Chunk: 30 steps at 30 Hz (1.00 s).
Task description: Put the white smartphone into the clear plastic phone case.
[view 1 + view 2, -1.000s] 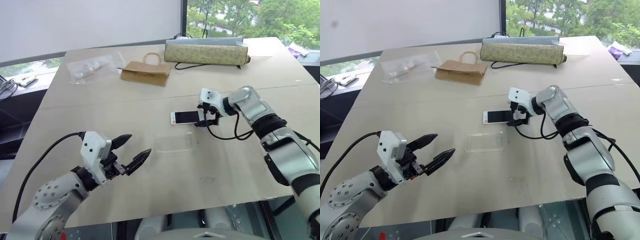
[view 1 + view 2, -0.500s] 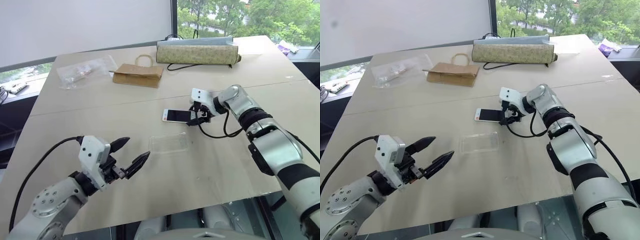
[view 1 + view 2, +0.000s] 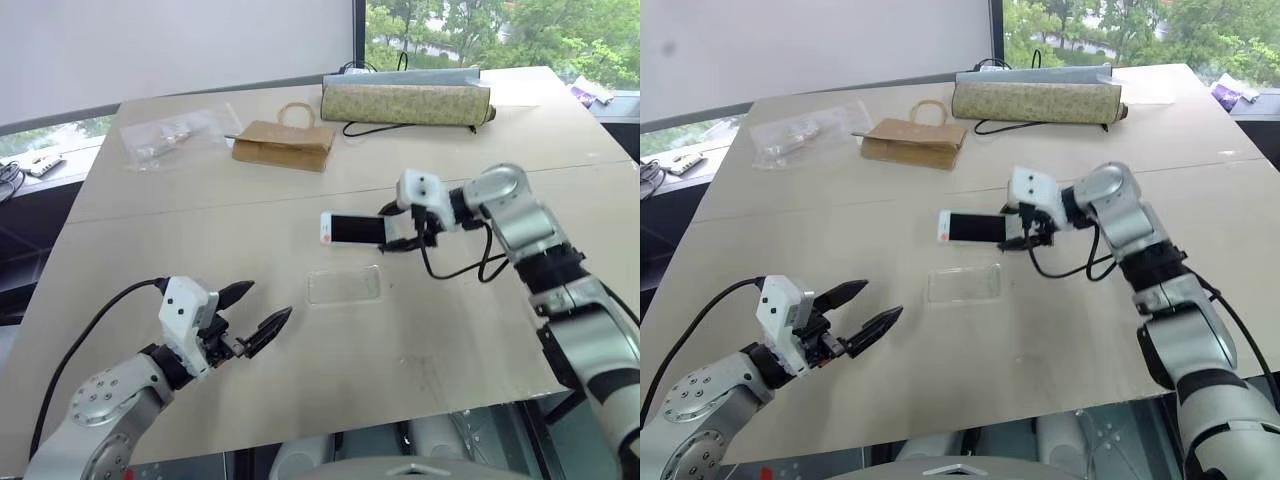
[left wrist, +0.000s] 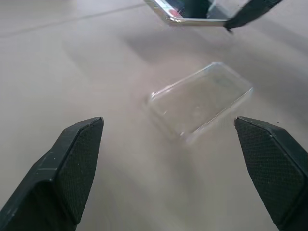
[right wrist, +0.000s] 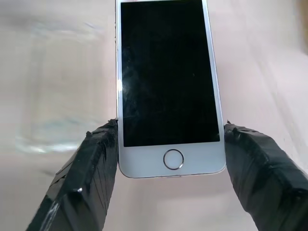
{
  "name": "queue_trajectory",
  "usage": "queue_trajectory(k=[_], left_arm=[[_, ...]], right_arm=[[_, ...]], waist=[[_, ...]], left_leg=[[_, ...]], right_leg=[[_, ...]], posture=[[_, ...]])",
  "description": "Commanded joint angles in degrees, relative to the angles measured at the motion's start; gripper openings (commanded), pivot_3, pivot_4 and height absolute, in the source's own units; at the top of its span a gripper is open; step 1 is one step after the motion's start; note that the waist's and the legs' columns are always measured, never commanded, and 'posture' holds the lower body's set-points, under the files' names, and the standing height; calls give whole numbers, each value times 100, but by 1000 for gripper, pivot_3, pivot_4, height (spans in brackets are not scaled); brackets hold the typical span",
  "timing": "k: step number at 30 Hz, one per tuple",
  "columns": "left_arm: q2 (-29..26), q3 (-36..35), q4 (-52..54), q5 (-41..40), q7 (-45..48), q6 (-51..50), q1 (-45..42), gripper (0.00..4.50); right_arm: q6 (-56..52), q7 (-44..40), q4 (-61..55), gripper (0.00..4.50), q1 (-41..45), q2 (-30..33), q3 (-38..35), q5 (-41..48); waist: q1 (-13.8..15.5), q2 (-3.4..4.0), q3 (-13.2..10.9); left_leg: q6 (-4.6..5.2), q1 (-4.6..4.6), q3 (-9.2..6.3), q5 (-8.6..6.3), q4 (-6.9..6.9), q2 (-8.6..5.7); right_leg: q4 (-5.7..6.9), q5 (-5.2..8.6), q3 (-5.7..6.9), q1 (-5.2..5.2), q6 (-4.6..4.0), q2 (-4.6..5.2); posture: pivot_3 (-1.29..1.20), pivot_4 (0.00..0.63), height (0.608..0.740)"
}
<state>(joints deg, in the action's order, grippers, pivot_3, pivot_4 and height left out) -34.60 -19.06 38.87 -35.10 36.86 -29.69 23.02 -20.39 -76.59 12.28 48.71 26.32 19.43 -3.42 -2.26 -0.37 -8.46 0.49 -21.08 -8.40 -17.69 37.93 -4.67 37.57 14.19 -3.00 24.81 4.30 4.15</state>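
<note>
My left gripper point(image 3: 262, 311) hangs with its jaws spread wide, low over the table point(image 3: 200, 230), and the clear plastic phone case point(image 3: 345, 285) lies flat ahead of it, apart from both fingertips. My right gripper point(image 3: 398, 230) pinches the white smartphone point(image 3: 352, 229) by its long edges at the home-button end, apparently lifted just above and behind the case.

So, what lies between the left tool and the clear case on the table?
Only bare table lies between the left tool and the clear case, as the left wrist view shows.
</note>
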Motion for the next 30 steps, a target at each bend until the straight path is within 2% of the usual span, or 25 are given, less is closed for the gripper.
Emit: queue_trajectory(k=[1, 5, 9, 30], left_arm=[[-161, -97, -177, 93, 332, 307, -18, 4500], [-375, 41, -452, 395, 668, 590, -97, 4500], [-500, 191, -614, 579, 894, 764, -179, 4500], [-355, 388, -639, 753, 921, 982, -259, 4500]], right_arm=[[-635, 177, -1356, 2948, -305, 132, 358, -174], [-1119, 397, -1985, 2948, -664, 230, 743, -354], [-1267, 574, -2080, 2948, -769, 380, 993, -524], [-1861, 676, -2059, 2948, -675, 422, 1263, -397]], waist=[[11, 0, 0], [43, -1, 1], [56, -3, 1], [54, -12, 7]], left_leg=[[0, 0, 1, 0, 1, -1], [0, 5, 1, 0, 13, -4], [0, 7, 1, 0, 13, -4], [0, 20, -1, 0, 13, -4]], right_leg=[[0, 0, 0, 0, 0, 1], [8, -3, 1, -7, -4, 4], [7, -3, 3, -9, -4, 3], [7, -3, 3, -22, -4, 3]], posture=[[0, 150, 740], [0, 150, 740], [0, 150, 740], [0, 150, 740]])
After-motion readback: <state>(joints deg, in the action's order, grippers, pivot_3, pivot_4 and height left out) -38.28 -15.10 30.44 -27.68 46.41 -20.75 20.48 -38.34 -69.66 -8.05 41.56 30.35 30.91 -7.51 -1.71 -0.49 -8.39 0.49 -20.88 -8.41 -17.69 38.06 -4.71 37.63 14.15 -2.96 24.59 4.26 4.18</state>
